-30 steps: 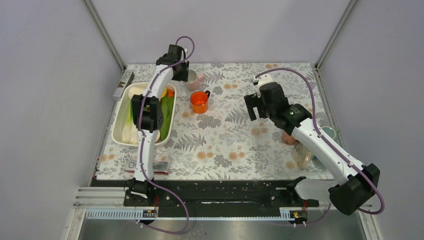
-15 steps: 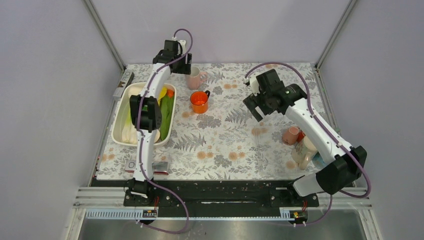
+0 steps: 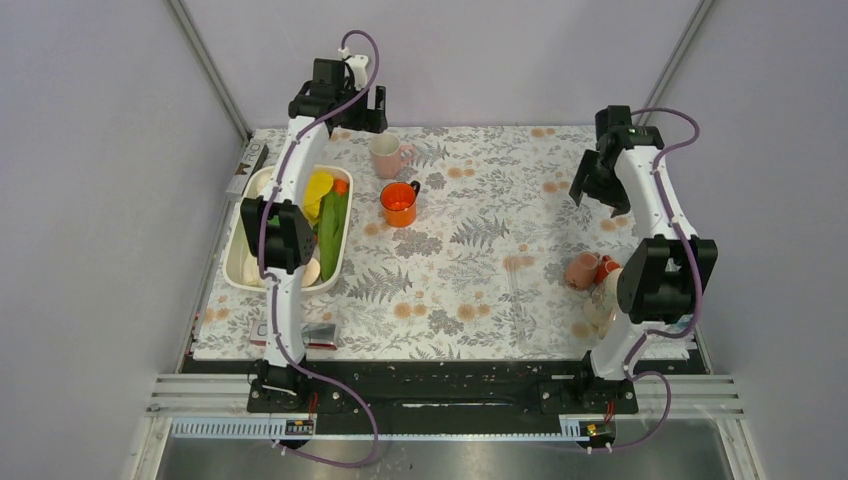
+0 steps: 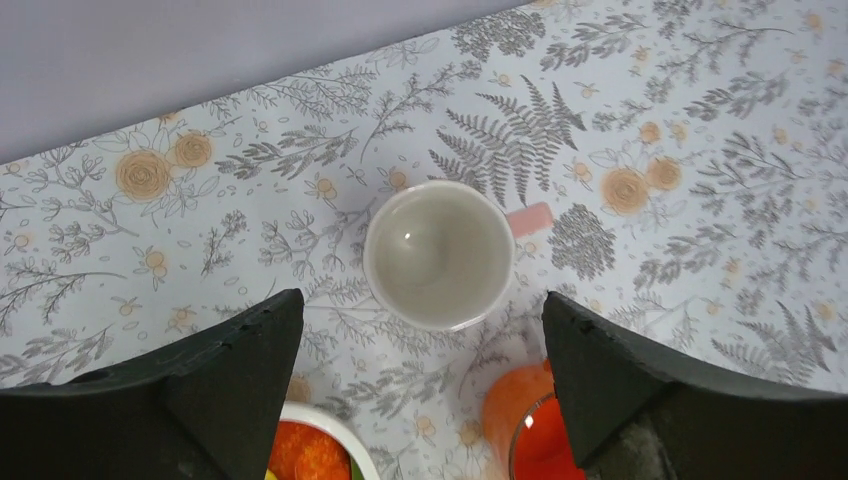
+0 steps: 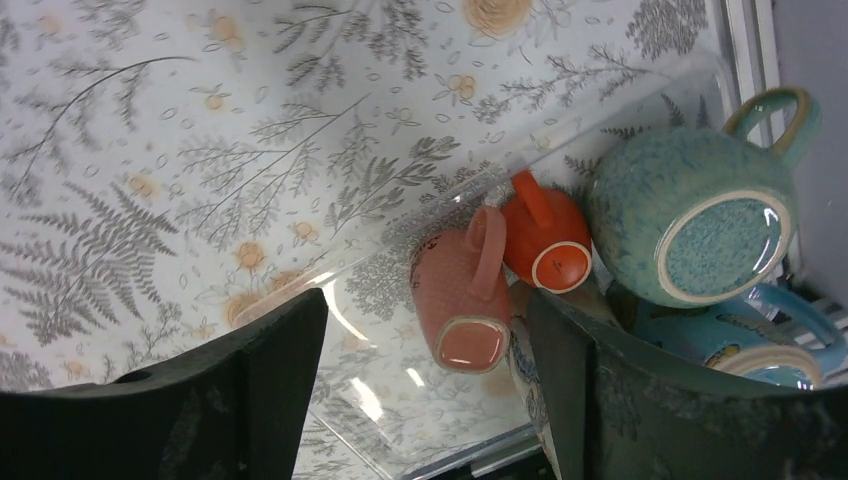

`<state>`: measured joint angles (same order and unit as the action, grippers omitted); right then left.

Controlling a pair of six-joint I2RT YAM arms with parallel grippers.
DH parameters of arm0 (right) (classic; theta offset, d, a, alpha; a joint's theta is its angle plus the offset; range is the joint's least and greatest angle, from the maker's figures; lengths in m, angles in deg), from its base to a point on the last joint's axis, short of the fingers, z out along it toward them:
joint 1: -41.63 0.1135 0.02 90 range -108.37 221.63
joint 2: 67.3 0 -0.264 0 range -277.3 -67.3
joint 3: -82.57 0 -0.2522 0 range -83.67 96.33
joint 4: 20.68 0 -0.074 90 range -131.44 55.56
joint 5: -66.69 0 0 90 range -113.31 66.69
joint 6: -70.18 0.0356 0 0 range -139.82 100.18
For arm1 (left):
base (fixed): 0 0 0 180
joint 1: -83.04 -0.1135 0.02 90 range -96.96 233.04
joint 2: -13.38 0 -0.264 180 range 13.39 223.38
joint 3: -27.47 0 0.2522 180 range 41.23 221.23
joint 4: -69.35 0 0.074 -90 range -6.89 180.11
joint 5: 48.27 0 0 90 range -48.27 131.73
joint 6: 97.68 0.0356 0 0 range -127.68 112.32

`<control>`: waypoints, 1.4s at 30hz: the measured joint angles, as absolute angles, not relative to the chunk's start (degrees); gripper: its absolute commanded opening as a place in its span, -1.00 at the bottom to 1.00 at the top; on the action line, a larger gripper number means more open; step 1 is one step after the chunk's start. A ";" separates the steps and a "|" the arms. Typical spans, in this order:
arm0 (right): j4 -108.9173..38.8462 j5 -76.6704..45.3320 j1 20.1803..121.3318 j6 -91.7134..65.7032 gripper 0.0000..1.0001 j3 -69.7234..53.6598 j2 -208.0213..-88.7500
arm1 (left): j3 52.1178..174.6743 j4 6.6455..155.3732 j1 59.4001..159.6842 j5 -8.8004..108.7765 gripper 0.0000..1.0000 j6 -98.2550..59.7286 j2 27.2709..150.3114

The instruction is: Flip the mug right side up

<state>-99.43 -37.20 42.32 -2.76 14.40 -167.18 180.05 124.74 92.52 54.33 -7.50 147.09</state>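
Observation:
The pink mug [image 3: 388, 155] with a white inside stands upright on the floral cloth at the back, mouth up and handle to the right. It also shows in the left wrist view [image 4: 440, 255]. My left gripper [image 3: 342, 118] is open and empty, raised above and behind the mug; in its own view [image 4: 420, 298] the mug sits between and beyond the fingers, untouched. My right gripper [image 3: 598, 192] is open and empty, high over the right side of the table, and in its own view [image 5: 425, 295] the pink mug in the tray sits between and beyond its fingers.
An orange see-through mug [image 3: 399, 203] stands upright just in front of the pink one. A white dish [image 3: 245, 235] of vegetables lies at the left. At the right a clear tray [image 5: 400, 370] holds a pink mug [image 5: 465, 290], a small orange mug [image 5: 545, 240] and a teal mug [image 5: 700, 215].
My left gripper has let go of the pink mug and risen up and back from it. My right arm has swung from the table's middle to the far right.

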 measured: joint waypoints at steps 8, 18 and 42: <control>-105.70 -37.16 36.29 2.97 0.66 17.70 -178.50 | 173.38 126.95 92.52 56.29 0.78 -6.12 137.85; -109.22 -34.86 35.91 3.36 0.37 13.78 -182.76 | 171.61 127.65 92.47 57.21 0.71 -6.71 137.32; -104.55 -28.22 33.57 2.88 -1.00 6.85 -186.72 | 171.61 128.24 92.30 58.83 0.68 -7.24 137.32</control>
